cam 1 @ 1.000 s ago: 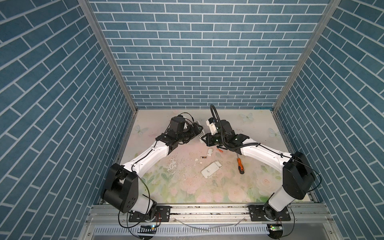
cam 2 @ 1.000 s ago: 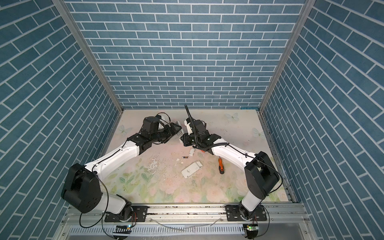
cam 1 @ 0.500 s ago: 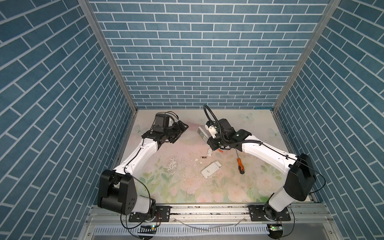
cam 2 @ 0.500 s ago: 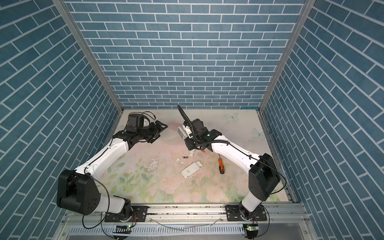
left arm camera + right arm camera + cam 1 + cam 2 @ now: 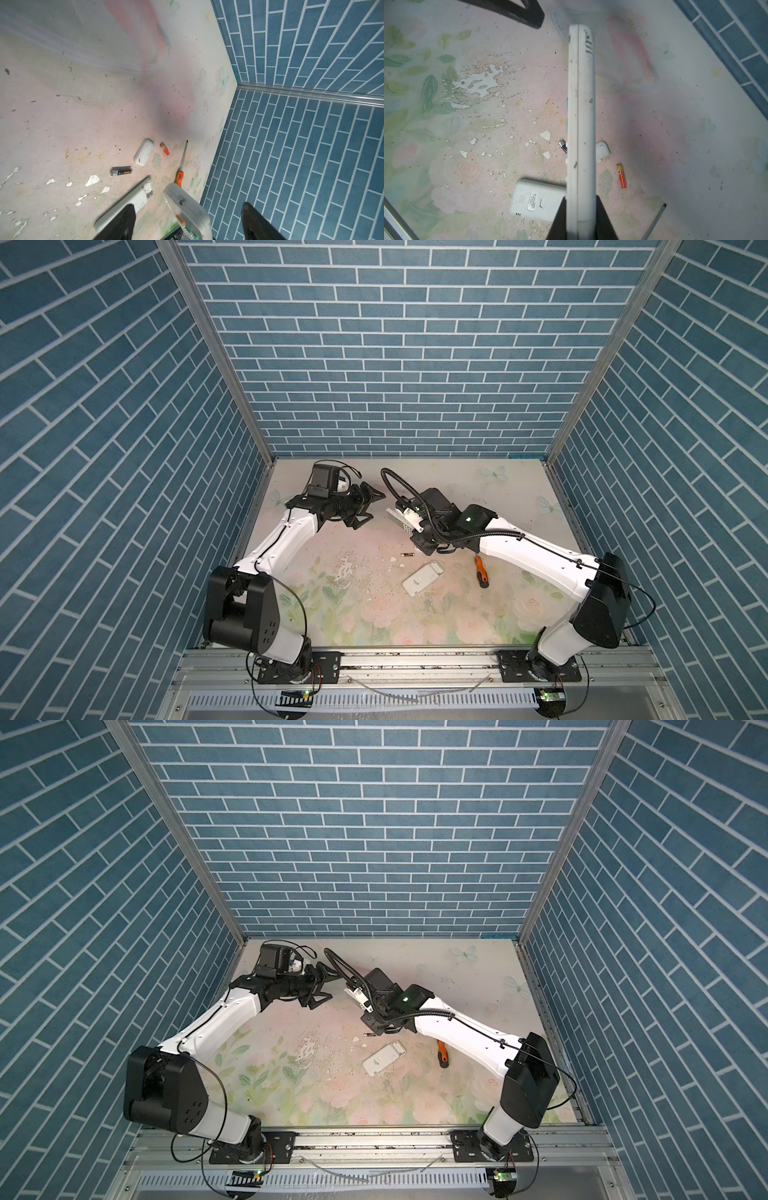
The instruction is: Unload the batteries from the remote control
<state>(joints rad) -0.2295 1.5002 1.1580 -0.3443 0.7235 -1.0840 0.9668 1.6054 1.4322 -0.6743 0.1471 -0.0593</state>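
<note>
The remote control (image 5: 581, 104) is grasped edge-on by the right gripper (image 5: 581, 220). The left gripper (image 5: 374, 508) is spread wide, empty. A black battery (image 5: 121, 171) is laid on the table (image 5: 62, 124).

Right wrist view gives you only the metal tip of the dark battery (image 5: 562, 143); the held remote (image 5: 581, 124) covers the rest, plus part of the white cover (image 5: 603, 150) and one end of the remote on the table (image 5: 535, 200). The screwdriver (image 5: 655, 221) runs off the frame edge there, and the fingers (image 5: 122, 224) of the left gripper (image 5: 186, 207) are cropped in its own wrist view. In both top views the dark battery is too small to read.
</note>
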